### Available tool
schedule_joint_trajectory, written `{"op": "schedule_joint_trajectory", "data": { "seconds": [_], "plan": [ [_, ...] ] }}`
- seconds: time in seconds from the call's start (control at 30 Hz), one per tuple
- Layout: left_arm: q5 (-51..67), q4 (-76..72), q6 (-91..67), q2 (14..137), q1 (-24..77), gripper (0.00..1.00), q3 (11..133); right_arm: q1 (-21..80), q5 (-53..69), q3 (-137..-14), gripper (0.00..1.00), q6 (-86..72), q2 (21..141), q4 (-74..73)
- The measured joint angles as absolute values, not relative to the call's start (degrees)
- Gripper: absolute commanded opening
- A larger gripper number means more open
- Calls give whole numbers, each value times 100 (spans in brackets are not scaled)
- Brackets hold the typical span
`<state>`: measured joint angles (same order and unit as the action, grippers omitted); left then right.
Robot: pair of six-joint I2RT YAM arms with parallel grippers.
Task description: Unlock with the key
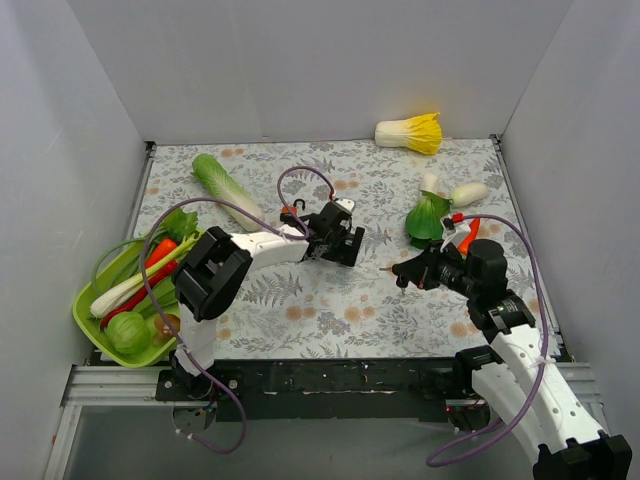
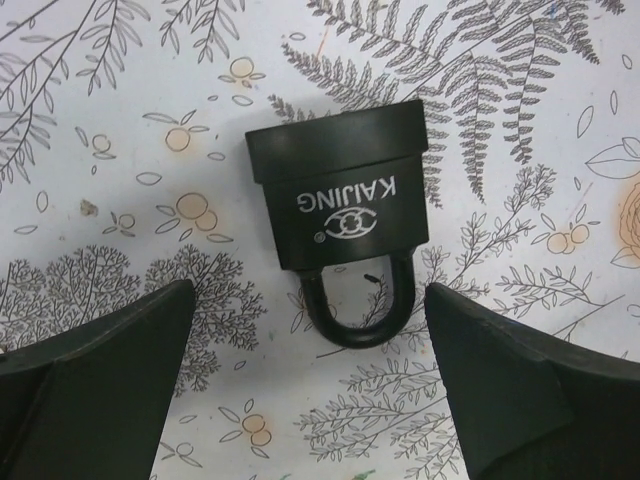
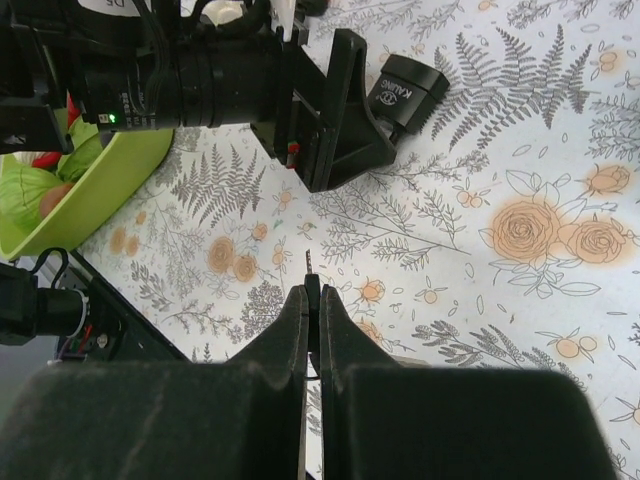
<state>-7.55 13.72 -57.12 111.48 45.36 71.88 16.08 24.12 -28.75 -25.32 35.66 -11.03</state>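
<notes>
One padlock (image 2: 340,190) lies flat on the bench (image 2: 100,100), framed by the left gripper (image 2: 308,300), its jaws spread wide. The right gripper (image 3: 312,292) pinches the key (image 3: 309,262).

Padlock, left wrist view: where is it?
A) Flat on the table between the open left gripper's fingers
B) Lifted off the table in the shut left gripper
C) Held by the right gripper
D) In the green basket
A: the padlock lies flat on the floral cloth, with the left gripper open and its fingers either side of the shackle.
</notes>
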Motion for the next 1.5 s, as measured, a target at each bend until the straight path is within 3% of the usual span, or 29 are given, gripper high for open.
{"op": "schedule_joint_trajectory", "data": {
  "seconds": [0.4,1.03,1.5],
  "plan": [
    [-956,1474,-5369,11426,4674,98,7526,1608,2438,-2788,1,-2561,3750,-1024],
    [-2443,1896,-4821,11695,4587,98,7994,1608,2458,-2724,1,-2622,3680,-1026],
    [-2663,2058,-4759,11662,4466,98,7981,1608,2458,-2720,1,-2637,3642,-1039]
  ]
}}
